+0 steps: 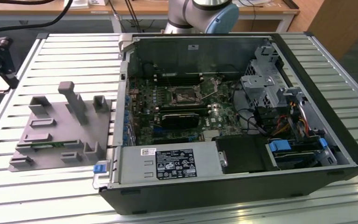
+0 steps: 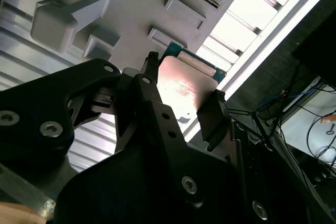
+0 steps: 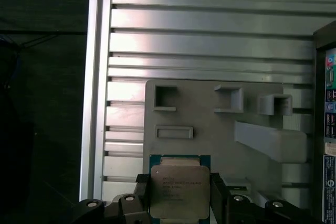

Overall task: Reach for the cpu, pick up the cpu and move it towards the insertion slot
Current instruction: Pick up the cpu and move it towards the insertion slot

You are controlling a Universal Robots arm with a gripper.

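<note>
While the hand [image 3: 180, 199] clamps it between two fingers [image 3: 218, 195], one cpu [image 3: 180, 188], at one grey tray [image 3: 210, 129].

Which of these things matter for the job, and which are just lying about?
In the job: the cpu, clamped in the gripper; the insertion slot on the board.
Lying about: the grey tray, the black card, the power supply.
</note>
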